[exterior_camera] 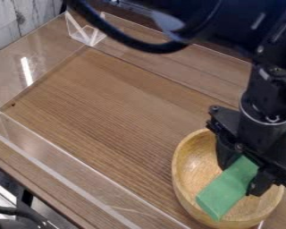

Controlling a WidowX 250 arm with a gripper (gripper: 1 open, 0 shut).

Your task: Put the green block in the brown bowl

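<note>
The green block (225,193) hangs tilted inside the brown bowl (185,169) at the lower right, its lower end close to the bowl's floor. My gripper (248,168), black and pointing down, is shut on the block's upper end. Whether the block's lower corner touches the wood I cannot tell. The arm hides the bowl's far right rim.
The bowl stands on a wooden tabletop (110,98) enclosed by low clear acrylic walls (38,143). A clear plastic bracket (83,34) stands at the far corner. The front wall runs near the bowl.
</note>
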